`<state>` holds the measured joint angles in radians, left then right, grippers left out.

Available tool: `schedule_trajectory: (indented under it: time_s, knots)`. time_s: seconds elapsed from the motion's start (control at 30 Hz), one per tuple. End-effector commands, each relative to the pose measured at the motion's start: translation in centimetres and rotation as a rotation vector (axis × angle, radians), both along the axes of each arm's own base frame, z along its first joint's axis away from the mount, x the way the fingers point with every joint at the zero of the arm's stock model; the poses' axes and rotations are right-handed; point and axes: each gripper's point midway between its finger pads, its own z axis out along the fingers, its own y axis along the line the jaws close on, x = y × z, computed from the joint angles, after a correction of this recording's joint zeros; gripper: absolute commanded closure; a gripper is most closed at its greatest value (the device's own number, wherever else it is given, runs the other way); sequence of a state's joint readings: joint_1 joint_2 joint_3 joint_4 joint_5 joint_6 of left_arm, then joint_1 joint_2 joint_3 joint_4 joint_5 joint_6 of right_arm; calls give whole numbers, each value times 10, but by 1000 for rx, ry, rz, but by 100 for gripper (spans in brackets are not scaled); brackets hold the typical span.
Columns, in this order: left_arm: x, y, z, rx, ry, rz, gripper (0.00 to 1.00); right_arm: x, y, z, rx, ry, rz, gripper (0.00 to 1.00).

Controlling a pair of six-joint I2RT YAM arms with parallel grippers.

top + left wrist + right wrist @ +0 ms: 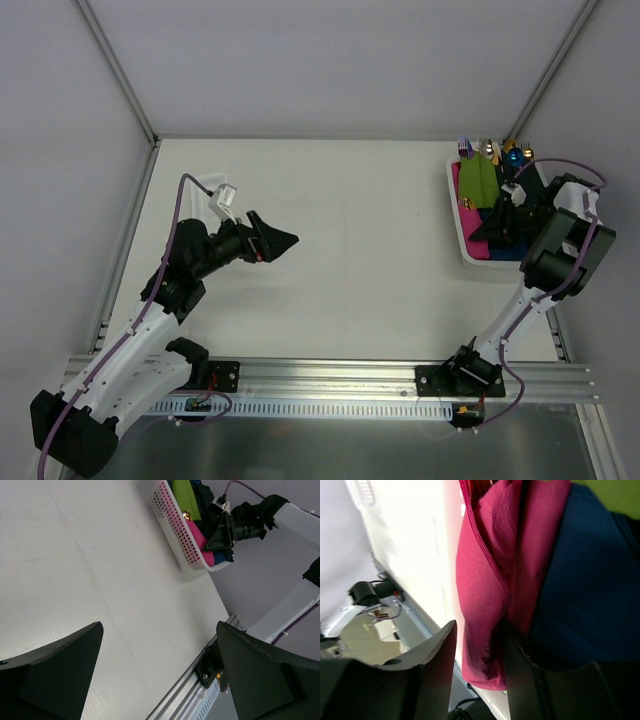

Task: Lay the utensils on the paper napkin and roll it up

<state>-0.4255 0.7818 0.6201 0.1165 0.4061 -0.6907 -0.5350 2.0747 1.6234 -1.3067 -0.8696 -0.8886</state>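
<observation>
The paper napkin (490, 580), a magenta-pink sheet bunched into folds, lies in a white basket (462, 240) at the back right. My right gripper (480, 630) reaches into that basket. Its jaws stand apart on either side of a pink fold, the right finger against the paper and the left finger (427, 670) a little clear of it. Gold utensils (527, 152) stick out at the basket's far end, and a gold glint (187, 516) shows among the napkins. My left gripper (285, 240) hovers wide open over the bare table at left, holding nothing.
The basket also holds a green napkin (478, 178), navy-blue napkins (590, 590), and purple and blue utensils (513, 157) at its far end. The basket's perforated wall (175, 530) faces the left arm. An aluminium rail (330, 375) runs along the near edge.
</observation>
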Motion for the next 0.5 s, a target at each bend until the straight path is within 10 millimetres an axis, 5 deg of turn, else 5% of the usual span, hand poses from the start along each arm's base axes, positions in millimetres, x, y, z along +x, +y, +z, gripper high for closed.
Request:
schedule_trajectory:
  time_s: [0.0,0.27,0.47]
  knots:
    - [0,4,16,-6,-63,22,1,2,-34,-1,-241,-53,30,56]
    - [2,10,10,31,-45,55,1,13,-50,19,-370,-98,0,45]
    - [12,25,-10,131,39,142,1,25,-45,57,-405,-200,-8,37]
